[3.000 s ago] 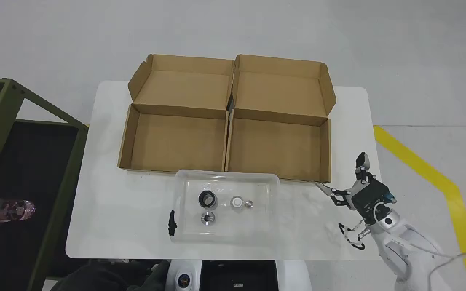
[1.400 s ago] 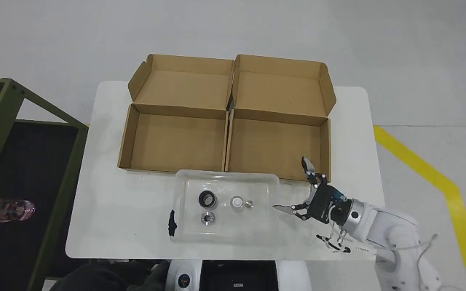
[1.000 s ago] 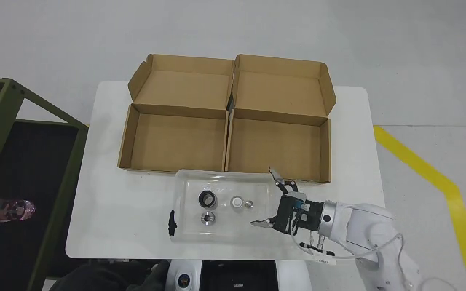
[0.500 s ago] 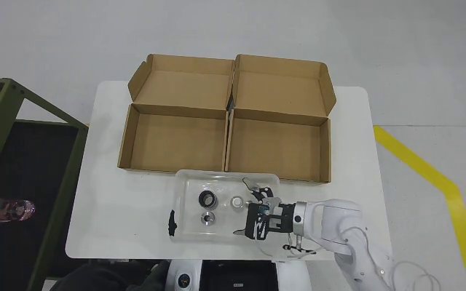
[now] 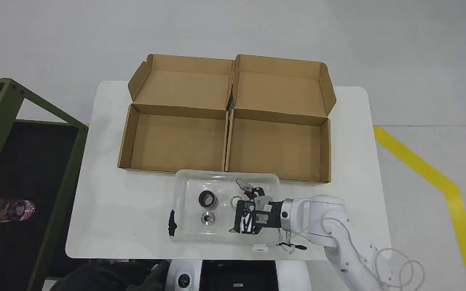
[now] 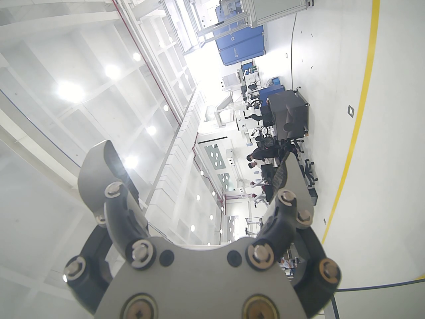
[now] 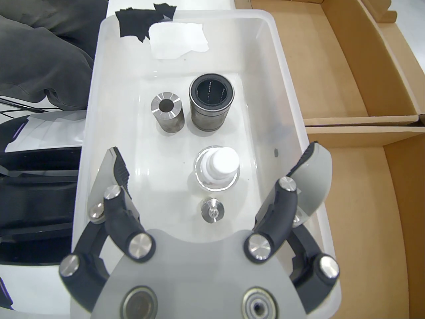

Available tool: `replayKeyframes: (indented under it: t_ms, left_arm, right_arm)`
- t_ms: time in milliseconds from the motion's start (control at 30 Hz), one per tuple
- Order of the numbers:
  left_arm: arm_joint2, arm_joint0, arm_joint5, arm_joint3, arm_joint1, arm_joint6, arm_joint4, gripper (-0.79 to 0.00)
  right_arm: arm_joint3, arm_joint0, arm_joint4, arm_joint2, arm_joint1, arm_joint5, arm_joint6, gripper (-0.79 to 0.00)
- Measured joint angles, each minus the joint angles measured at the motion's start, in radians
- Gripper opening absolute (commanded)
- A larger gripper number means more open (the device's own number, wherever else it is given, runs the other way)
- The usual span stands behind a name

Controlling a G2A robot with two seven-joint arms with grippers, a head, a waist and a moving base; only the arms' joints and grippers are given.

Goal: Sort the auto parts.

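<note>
Right pincer (image 7: pixel 212 154): it is hanging wide open over the near end of the bin (image 7: pixel 199 13) and is gripping nothing.
Finger room: one fingertip is sitting inside the bin just beside a long wall; the other is hanging over the rim on the boxes' side, so the opening is spanning almost the whole width of the bin.
Left pincer (image 6: pixel 196 154): it is pointing up into the hall, with the fingers well apart and nothing between them.
Parts: all four are standing upright on the bin floor.
Stud (image 7: pixel 212 210): it is standing nearest to the right pincer, apart from both walls.
White part (image 7: pixel 217 165): it is sitting on a shiny ring just behind the stud, between the two fingertips as the wrist view is showing it.
Bearing (image 7: pixel 211 101) and cylinder (image 7: pixel 167 111): they are standing side by side farther along, with a narrow gap between them.
Boxes: the left box (image 5: pixel 175 142) and the right box (image 5: pixel 277 149) are lying open with lids folded back, close against one long side of the bin.
Tabletop (image 5: pixel 116 211): bare strips are running at both short ends of the bin.
Labels: black tape (image 7: pixel 136 23) and a white paper patch (image 7: pixel 177 41) are sticking on the far end wall; whether the patch is carrying writing, I cannot tell.
</note>
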Motion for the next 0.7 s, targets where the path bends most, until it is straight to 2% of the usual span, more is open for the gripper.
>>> replayKeyframes:
  t_ms: [33, 100, 200, 233, 300, 467, 500, 533, 567, 700]
  left_arm:
    - [0.0, 0.0, 0.0, 0.0, 0.0, 0.0, 0.0, 0.0]
    - [0.0, 0.0, 0.0, 0.0, 0.0, 0.0, 0.0, 0.0]
    - [0.0, 0.0, 0.0, 0.0, 0.0, 0.0, 0.0, 0.0]
    - [0.0, 0.0, 0.0, 0.0, 0.0, 0.0, 0.0, 0.0]
    - [0.0, 0.0, 0.0, 0.0, 0.0, 0.0, 0.0, 0.0]
    - [0.0, 0.0, 0.0, 0.0, 0.0, 0.0, 0.0, 0.0]
    - [0.0, 0.0, 0.0, 0.0, 0.0, 0.0, 0.0, 0.0]
    - [0.0, 0.0, 0.0, 0.0, 0.0, 0.0, 0.0, 0.0]
    - [0.0, 0.0, 0.0, 0.0, 0.0, 0.0, 0.0, 0.0]
    - [0.0, 0.0, 0.0, 0.0, 0.0, 0.0, 0.0, 0.0]
  right_arm:
    - [0.01, 0.005, -0.003, -0.005, 0.0, 0.005, 0.0, -0.006]
    - [0.022, 0.012, -0.007, -0.012, 0.0, 0.012, 0.001, -0.102]
    - [0.039, 0.021, -0.012, -0.021, 0.001, 0.021, -0.001, -0.191]
    - [0.045, 0.024, -0.013, -0.024, 0.001, 0.024, -0.002, -0.289]
    - [0.052, 0.028, -0.016, -0.028, 0.002, 0.028, -0.002, -0.409]
    - [0.065, 0.037, -0.023, -0.036, 0.004, 0.039, -0.006, -0.585]
    - [0.067, 0.038, -0.024, -0.037, 0.004, 0.04, -0.008, -0.683]
    - [0.07, 0.039, -0.025, -0.038, 0.005, 0.042, -0.011, -0.748]
    - [0.071, 0.04, -0.026, -0.039, 0.005, 0.043, -0.013, -0.785]
    - [0.07, 0.042, -0.022, -0.041, 0.008, 0.043, -0.024, -0.785]
